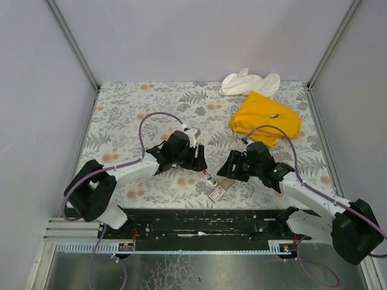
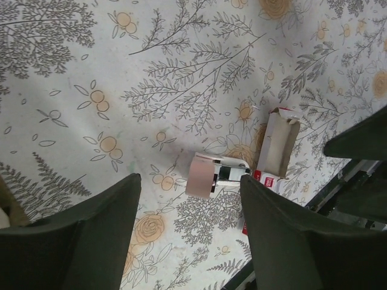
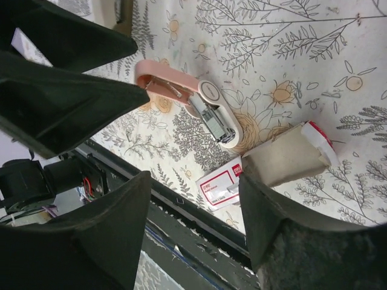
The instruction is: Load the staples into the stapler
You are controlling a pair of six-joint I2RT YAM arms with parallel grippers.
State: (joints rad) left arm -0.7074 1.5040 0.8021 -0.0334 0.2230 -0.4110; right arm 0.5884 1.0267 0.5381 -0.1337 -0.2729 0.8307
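Observation:
The stapler, pink and white, lies on the floral table between my two grippers. It shows lying open in the right wrist view, its metal magazine exposed, and it also lies ahead of the left jaws. The staples box lies just beside it toward the near edge, with its red-and-white label up and its tan inner piece slid out; the box shows again in the left wrist view. My left gripper hangs open and empty left of the stapler. My right gripper is open and empty to its right.
A yellow cloth with a small brass object on it lies at the back right, and a white cloth sits behind it. A black rail runs along the table's near edge. Walls close in the sides and back.

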